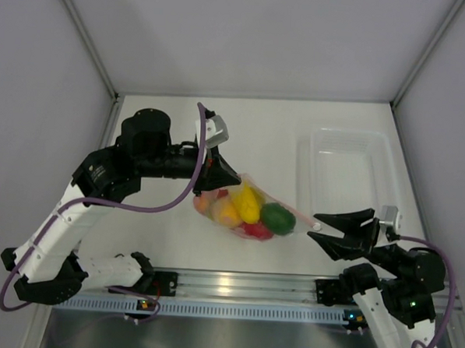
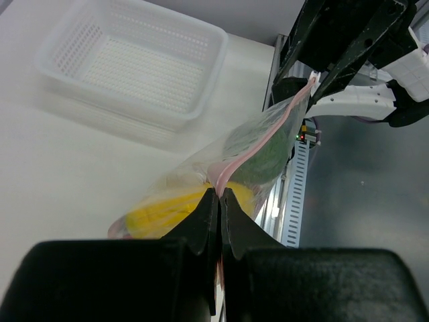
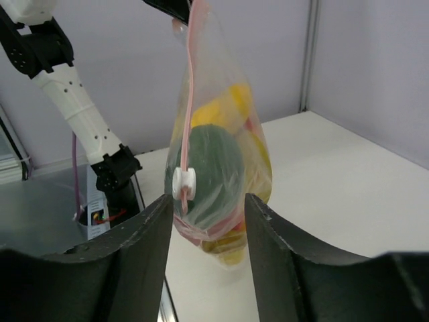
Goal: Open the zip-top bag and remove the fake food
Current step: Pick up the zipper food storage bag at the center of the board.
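The clear zip-top bag (image 1: 246, 210) hangs lifted above the table, holding the fake food: yellow bananas (image 1: 245, 200), a green lime (image 1: 278, 218) and red pieces (image 1: 257, 231). My left gripper (image 1: 231, 176) is shut on the bag's pink zip strip (image 2: 258, 143) at its left end. My right gripper (image 1: 322, 226) is open, its jaws either side of the white zip slider (image 3: 184, 183) at the strip's right end, not touching it. In the right wrist view the bag (image 3: 218, 154) hangs just beyond the fingertips (image 3: 161, 204).
A rigid clear plastic tray (image 1: 348, 168) stands at the back right; it shows as a perforated basket (image 2: 134, 64) in the left wrist view. A metal rail (image 1: 242, 287) runs along the near table edge.
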Tool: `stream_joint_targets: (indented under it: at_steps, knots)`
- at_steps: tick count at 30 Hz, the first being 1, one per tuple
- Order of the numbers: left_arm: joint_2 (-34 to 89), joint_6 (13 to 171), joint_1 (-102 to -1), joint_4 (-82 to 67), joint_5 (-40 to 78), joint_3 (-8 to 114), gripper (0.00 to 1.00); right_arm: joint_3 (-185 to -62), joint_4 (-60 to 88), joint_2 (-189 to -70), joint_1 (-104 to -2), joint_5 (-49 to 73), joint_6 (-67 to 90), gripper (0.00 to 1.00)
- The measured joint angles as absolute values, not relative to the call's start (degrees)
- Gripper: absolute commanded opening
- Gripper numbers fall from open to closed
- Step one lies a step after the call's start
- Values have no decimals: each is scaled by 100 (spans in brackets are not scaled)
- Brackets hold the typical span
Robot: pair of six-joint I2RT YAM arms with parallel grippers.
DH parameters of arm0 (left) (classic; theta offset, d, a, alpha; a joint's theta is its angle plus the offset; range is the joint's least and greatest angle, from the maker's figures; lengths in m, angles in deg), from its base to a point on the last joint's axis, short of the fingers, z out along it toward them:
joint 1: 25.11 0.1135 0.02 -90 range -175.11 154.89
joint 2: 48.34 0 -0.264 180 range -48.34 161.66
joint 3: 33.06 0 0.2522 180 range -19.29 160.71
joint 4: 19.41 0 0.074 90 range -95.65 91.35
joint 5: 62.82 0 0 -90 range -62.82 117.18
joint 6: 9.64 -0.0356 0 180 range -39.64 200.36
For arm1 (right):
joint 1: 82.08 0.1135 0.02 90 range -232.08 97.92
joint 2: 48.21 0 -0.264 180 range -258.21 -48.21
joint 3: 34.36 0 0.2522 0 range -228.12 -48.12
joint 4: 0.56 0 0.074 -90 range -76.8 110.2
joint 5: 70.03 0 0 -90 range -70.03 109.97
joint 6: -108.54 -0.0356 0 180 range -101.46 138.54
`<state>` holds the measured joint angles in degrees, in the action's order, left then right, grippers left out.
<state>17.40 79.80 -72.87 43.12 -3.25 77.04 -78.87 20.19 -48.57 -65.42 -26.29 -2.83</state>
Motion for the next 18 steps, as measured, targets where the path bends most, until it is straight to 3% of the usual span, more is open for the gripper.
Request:
stream_joint_targets:
  at_steps: [4,8,13,18]
  knots:
    - [1740,8000,-7287,4312,-345,7706,0,-7889,1579,-4857,-6542,-2817,-396,35]
    - [1740,8004,-7287,4312,-343,7706,0,-7889,1374,-4857,-6542,-2965,-431,34]
    - [1742,8018,-7287,4317,-312,7748,0,-7889,1291,-4857,-6542,-3147,-471,18]
    - [1742,8050,-7287,4319,-312,7780,0,-7889,1232,-4857,-6542,-3221,-495,20]
